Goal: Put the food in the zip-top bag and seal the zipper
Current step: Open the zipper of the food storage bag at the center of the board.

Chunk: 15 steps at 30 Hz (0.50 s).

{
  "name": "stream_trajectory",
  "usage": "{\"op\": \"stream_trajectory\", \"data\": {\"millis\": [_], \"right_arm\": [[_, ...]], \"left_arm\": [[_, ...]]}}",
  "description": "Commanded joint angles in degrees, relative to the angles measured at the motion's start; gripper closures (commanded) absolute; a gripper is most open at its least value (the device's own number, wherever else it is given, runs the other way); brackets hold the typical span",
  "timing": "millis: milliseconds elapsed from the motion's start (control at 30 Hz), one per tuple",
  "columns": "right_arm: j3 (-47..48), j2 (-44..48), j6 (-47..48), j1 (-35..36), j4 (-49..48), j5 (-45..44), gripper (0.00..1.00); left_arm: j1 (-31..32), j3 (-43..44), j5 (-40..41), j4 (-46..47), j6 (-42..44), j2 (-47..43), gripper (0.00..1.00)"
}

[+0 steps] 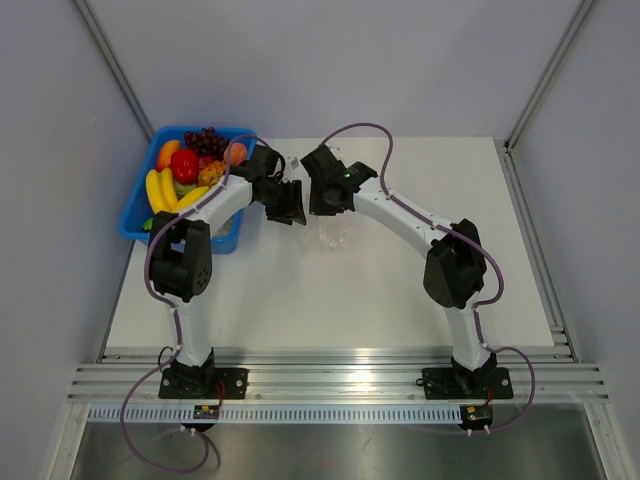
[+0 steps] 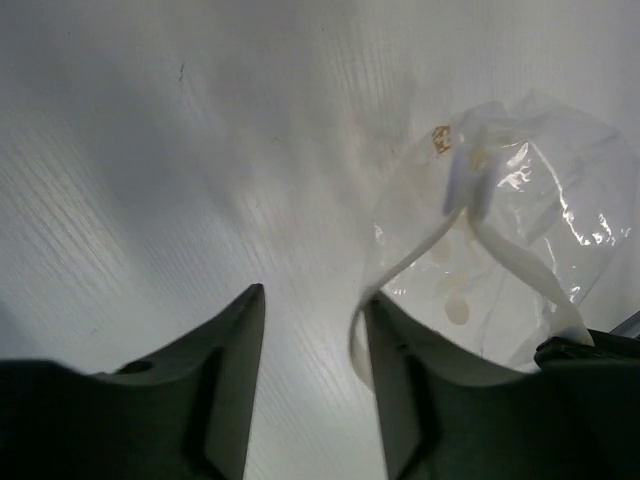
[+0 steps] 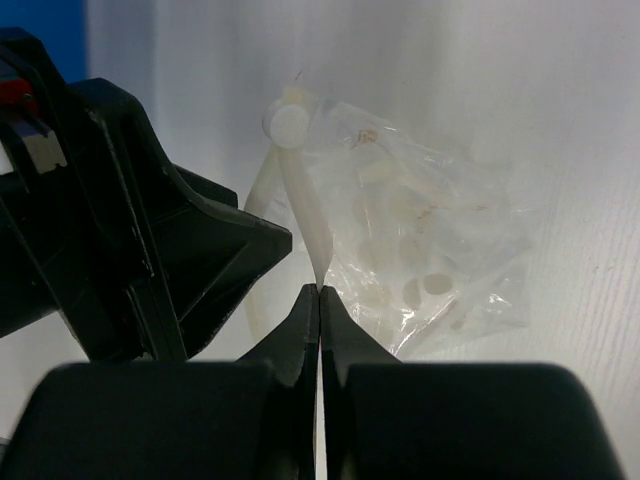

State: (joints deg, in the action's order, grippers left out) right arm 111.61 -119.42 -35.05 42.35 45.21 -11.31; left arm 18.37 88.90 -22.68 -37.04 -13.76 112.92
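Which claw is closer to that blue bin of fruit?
The left. The open left claw hangs just right of the blue bin, beside the clear bag; the right claw is farther right, shut on the bag's edge.

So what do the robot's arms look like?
The left arm and right arm are white tubes with chunky black joints. A thin purple cable loops along each one. The left gripper and right gripper have dark, wedge-shaped fingers.

Robotics lab test cell: left arm [image 1: 185,262] and right arm [image 1: 452,265] sitting bolted on near aluminium rails [image 1: 340,377], grey panel walls [image 1: 300,60] enclosing a white table [image 1: 380,300]
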Motion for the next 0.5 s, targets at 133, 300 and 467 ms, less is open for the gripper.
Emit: {"op": "stream_trajectory", "data": {"millis": [133,300,467], "right_arm": [[-0.1,2.5,-0.7,0.7,-1.2,-0.8,1.00],[-0.5,1.8,-0.6,0.7,-1.2,-0.7,1.00],[-0.5,0.8,-0.5,0.7,-1.3,-0.4,1.00]], "left_arm": [[-0.4,1.3,-0.5,1.3,-1.4,-5.4,0.48],[-0.6,1.9,-1.3,1.3,-2.2,-6.6,0.49],[-0.9,2.9,-2.6,1.4,-3.6,-8.0,0.49]]}}
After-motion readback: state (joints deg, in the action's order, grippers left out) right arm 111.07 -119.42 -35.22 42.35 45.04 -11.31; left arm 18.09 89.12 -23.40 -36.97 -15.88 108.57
